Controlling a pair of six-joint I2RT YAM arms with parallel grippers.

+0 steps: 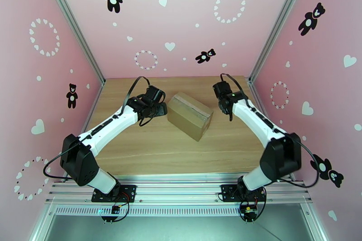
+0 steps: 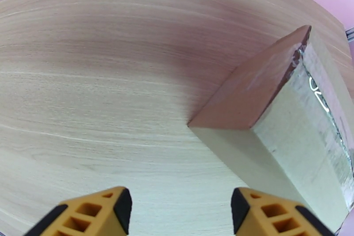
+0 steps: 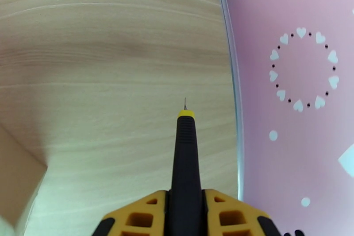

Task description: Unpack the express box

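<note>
The express box (image 1: 190, 115), a small brown cardboard carton with shiny clear tape along its top seam, lies at an angle in the middle of the wooden table. Its corner and taped top (image 2: 283, 121) show at the right of the left wrist view. My left gripper (image 1: 162, 110) hovers just left of the box, open, with nothing between its yellow fingers (image 2: 95, 212). My right gripper (image 1: 222, 104) hangs a little right of the box, shut on a black pen-like cutter (image 3: 185, 161) with a yellow collar and a thin needle tip pointing away from me. A box corner (image 3: 17, 188) shows at lower left there.
The wooden table (image 1: 154, 147) is walled by pink panels with hearts and bears on three sides. An aluminium post (image 3: 232, 77) marks the right rear edge, close to the cutter tip. Both arm bases sit on the rail at the near edge.
</note>
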